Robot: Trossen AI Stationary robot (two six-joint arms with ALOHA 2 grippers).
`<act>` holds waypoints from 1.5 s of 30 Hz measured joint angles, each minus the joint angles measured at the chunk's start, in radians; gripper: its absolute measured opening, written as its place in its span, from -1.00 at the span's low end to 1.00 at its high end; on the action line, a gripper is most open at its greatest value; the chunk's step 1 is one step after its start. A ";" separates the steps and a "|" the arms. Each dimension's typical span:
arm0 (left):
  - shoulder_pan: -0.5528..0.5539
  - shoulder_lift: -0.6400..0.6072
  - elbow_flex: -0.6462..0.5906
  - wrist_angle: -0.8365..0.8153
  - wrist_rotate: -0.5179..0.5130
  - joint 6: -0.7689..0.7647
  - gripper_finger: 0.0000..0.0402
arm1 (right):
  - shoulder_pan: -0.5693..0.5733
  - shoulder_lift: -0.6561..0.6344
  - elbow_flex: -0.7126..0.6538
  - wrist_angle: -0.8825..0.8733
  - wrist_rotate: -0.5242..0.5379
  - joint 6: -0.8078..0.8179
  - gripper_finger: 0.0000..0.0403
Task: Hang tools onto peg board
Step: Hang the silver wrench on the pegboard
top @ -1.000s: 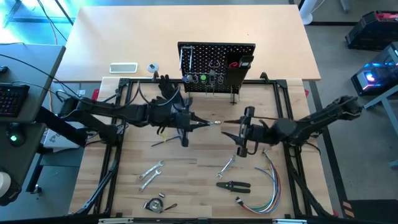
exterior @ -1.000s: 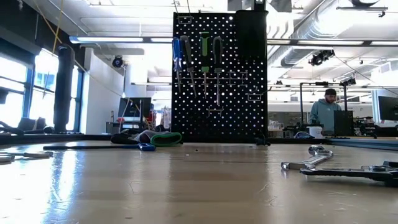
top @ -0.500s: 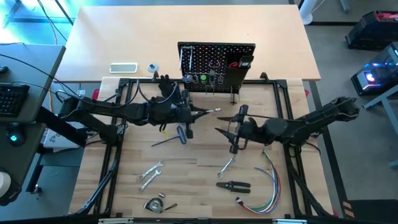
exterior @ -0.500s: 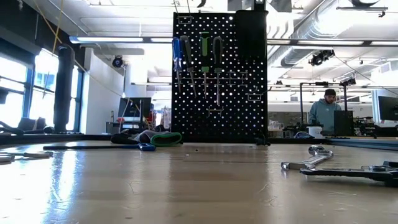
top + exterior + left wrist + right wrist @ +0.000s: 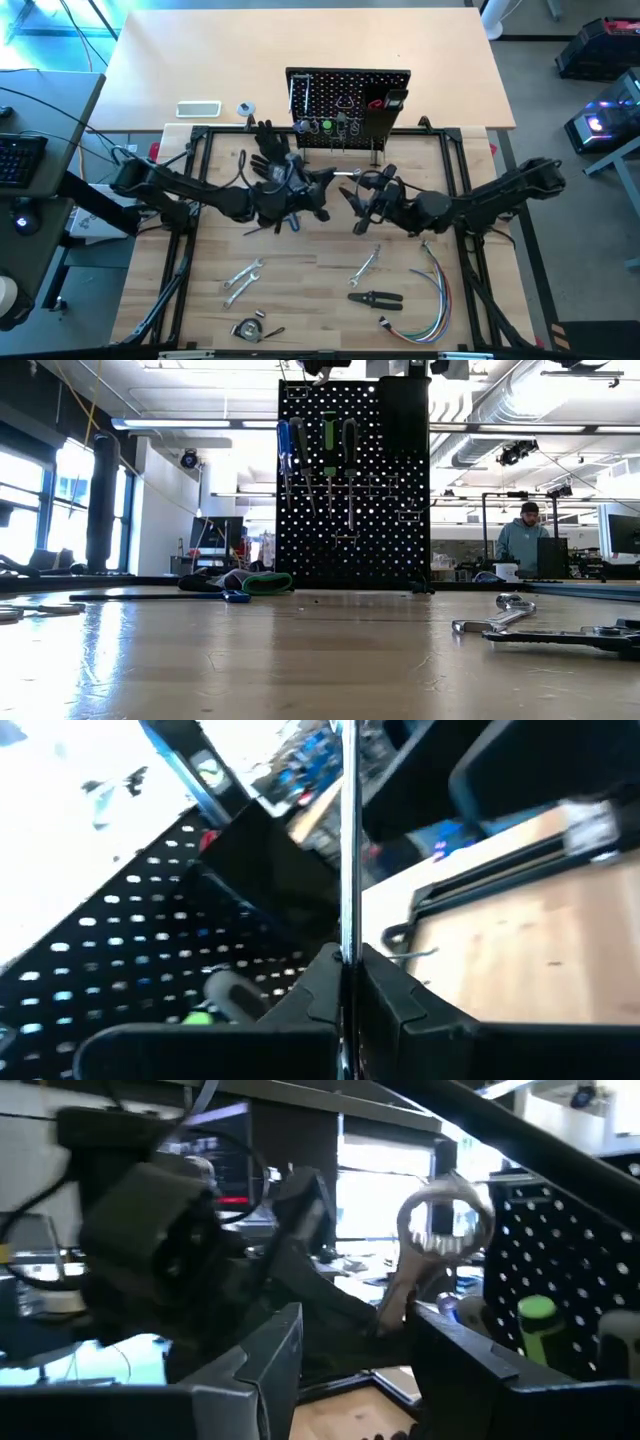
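Note:
The black peg board stands upright at the table's far side, with screwdrivers hanging on it. My left gripper hovers in front of it, shut on a silver wrench. The wrench's ring end points toward my right gripper. That gripper is open close by, its fingers short of the ring and touching nothing. More wrenches and black pliers lie flat on the near part of the table. My left gripper pinches the wrench's shaft between its two fingers, which lie along it. The fingers come about level from the table's left. The wrench sticks out past the fingertips, seen edge-on, lifted clear of the table, with its ring end free.
A black glove lies left of the peg board. A blue-handled hex key lies under the left arm. A bundle of coloured wires and a small round tool sit near the front edge. A person stands far behind.
My left gripper has moved toward the peg board, rolling, carrying the wrench clear of the table. My right gripper has moved toward the table's left, closing in on the wrench's free end, and has turned. Neither has opened or shut.

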 joint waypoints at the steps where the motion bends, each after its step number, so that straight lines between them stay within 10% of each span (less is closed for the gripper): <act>1: -0.006 0.011 0.000 0.024 -0.024 0.022 -0.98 | -0.003 0.003 0.000 0.003 0.005 0.008 -0.15; 31: -0.027 0.234 0.000 0.673 -0.269 0.688 -0.98 | -0.081 0.051 0.000 0.106 -0.010 0.188 -0.16; 45: -0.013 0.236 0.000 0.687 -0.254 0.764 -0.98 | -0.127 0.051 0.000 0.130 -0.104 0.212 -0.72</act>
